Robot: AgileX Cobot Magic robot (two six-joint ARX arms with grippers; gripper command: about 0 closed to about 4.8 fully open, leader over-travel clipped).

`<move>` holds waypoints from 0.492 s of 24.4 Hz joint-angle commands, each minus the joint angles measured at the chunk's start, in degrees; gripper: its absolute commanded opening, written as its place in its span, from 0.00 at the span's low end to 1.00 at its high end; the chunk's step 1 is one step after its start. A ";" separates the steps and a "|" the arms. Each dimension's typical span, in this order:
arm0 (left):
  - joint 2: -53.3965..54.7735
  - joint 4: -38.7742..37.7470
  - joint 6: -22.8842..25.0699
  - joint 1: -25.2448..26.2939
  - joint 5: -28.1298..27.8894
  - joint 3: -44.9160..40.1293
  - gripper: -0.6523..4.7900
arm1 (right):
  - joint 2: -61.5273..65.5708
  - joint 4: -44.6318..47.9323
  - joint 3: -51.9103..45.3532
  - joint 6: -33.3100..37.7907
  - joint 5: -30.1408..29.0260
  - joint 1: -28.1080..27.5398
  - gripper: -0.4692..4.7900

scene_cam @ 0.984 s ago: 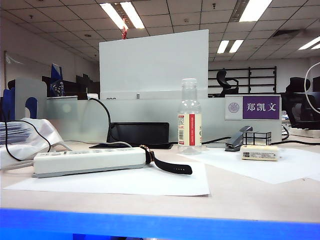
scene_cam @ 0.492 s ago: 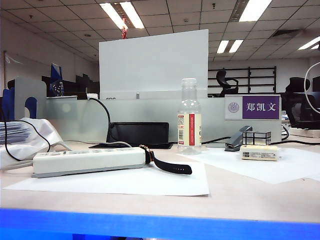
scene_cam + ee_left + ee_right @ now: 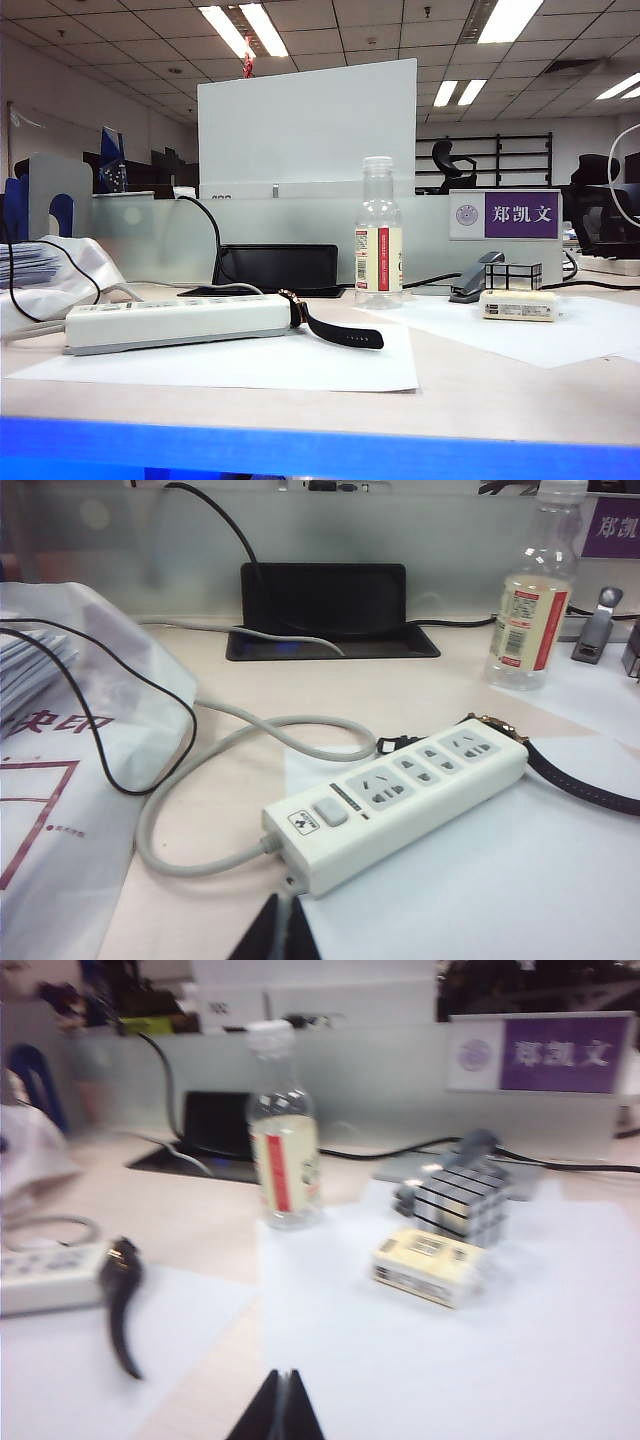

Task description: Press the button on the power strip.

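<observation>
The off-white power strip [image 3: 178, 322] lies on a sheet of white paper at the left of the table. In the left wrist view the power strip [image 3: 400, 800] shows its sockets and a grey button [image 3: 330, 814] near the cable end, with the thick white cable [image 3: 190, 780] looping away. My left gripper [image 3: 283, 908] is shut, its tips well short of the strip and high above the table. My right gripper [image 3: 282, 1378] is shut above white paper, away from the power strip [image 3: 45, 1275]. Neither gripper shows in the exterior view.
A black watch [image 3: 335, 330] lies against the strip's far end. A plastic bottle [image 3: 379, 245] stands mid-table. A small cream box [image 3: 520, 305], a mirror cube [image 3: 514, 275] and a stapler [image 3: 476, 278] sit at the right. A plastic bag of papers [image 3: 70, 730] lies beside the cable.
</observation>
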 commanded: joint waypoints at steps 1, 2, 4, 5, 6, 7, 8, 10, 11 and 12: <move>-0.07 0.44 0.28 0.04 -0.83 0.07 0.11 | -0.07 0.85 0.20 -1.53 -0.17 -1.57 0.10; -0.07 0.44 0.39 0.02 -1.25 0.07 0.11 | -0.07 0.87 0.20 -1.51 -0.17 -2.05 0.10; -0.07 0.39 0.46 0.02 -1.66 0.07 0.11 | -0.07 0.90 0.20 -1.51 -0.13 -2.89 0.10; -0.07 0.39 0.44 0.02 -1.64 0.07 0.11 | -0.07 0.90 0.20 -1.51 -0.04 -3.10 0.10; -0.07 0.31 0.44 0.02 -1.62 0.07 0.11 | -0.07 0.90 0.20 -1.46 0.26 -3.41 0.10; -0.07 0.26 0.44 0.02 -1.62 0.07 0.11 | -0.07 0.85 0.20 -1.46 0.26 -3.45 0.10; -0.07 0.26 0.44 0.02 -1.62 0.07 0.11 | -0.07 0.87 0.20 -1.46 0.26 -3.43 0.10; -0.07 0.26 0.44 0.02 -1.60 0.07 0.11 | -0.07 0.85 0.20 -1.46 0.24 -3.41 0.10; -0.07 0.26 0.44 0.02 -1.62 0.07 0.11 | -0.07 0.85 0.20 -1.46 0.24 -3.34 0.10; -0.07 0.26 0.44 0.02 -1.62 0.07 0.11 | -0.07 0.85 0.20 -1.46 0.24 -3.32 0.10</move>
